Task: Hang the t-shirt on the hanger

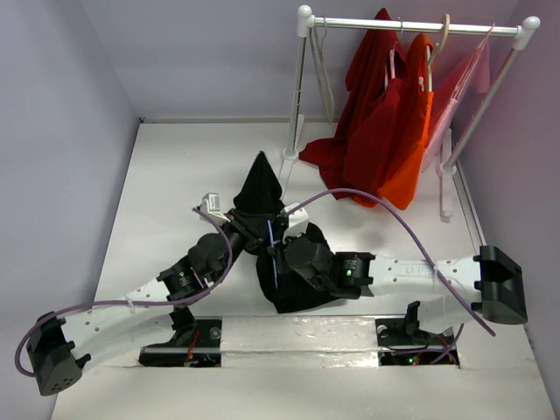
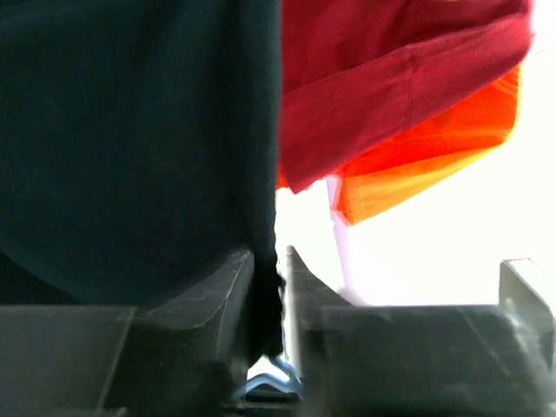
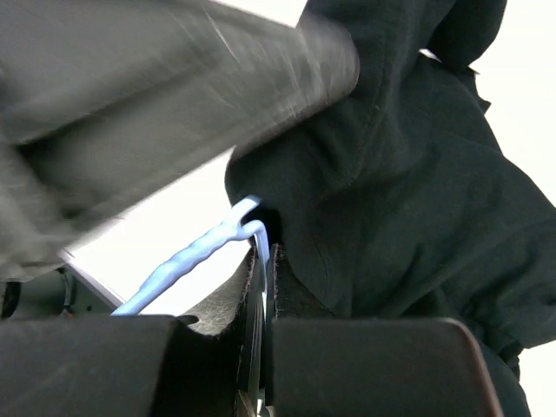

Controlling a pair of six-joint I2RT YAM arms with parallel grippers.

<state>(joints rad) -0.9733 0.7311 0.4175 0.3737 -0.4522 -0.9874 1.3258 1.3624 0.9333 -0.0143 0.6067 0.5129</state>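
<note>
The black t-shirt [image 1: 296,282] lies bunched in the middle of the table, with one part pulled up into a peak [image 1: 260,179]. My left gripper [image 1: 248,220] is slightly open around an edge of the t-shirt [image 2: 130,130]. In the left wrist view the fabric sits between its nearly closed fingers [image 2: 271,254], and a bit of the light-blue hanger [image 2: 271,378] shows below. My right gripper [image 1: 282,248] is right beside it. In the right wrist view its jaws [image 3: 266,248] are shut on the thin wire of the hanger [image 3: 187,261], next to the t-shirt [image 3: 408,174]. Most of the hanger [image 1: 272,254] is hidden.
A white clothes rack [image 1: 411,24] stands at the back right with red [image 1: 376,131], orange [image 1: 411,166] and pink garments on hangers. The red [image 2: 391,78] and orange [image 2: 426,156] cloth hang close behind the left gripper. Walls bound the table on the left, back and right.
</note>
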